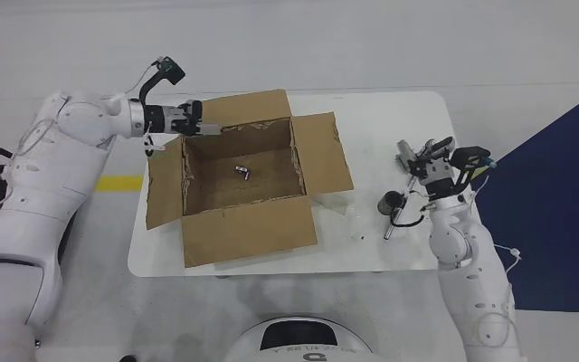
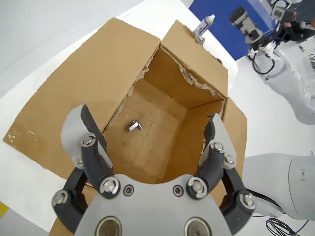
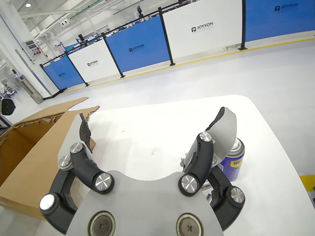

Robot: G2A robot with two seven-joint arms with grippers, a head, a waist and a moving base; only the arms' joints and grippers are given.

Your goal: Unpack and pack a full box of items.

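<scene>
We've got the cardboard box (image 1: 249, 231) sitting open mid-tabletop (image 1: 380, 118), with one small metal piece (image 1: 242, 169) on its floor. Left jaws hang spread wide over its far left corner. Right jaws gape too, just beside a spray can (image 3: 235, 159).

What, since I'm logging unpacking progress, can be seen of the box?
The box is brown cardboard, standing upright on the white table with all four flaps folded outward; the edges around its opening are torn and ragged. Its floor is bare but for one small metal part near the middle. The left gripper, fingers open, hovers over one corner; whether it touches is unclear.
</scene>
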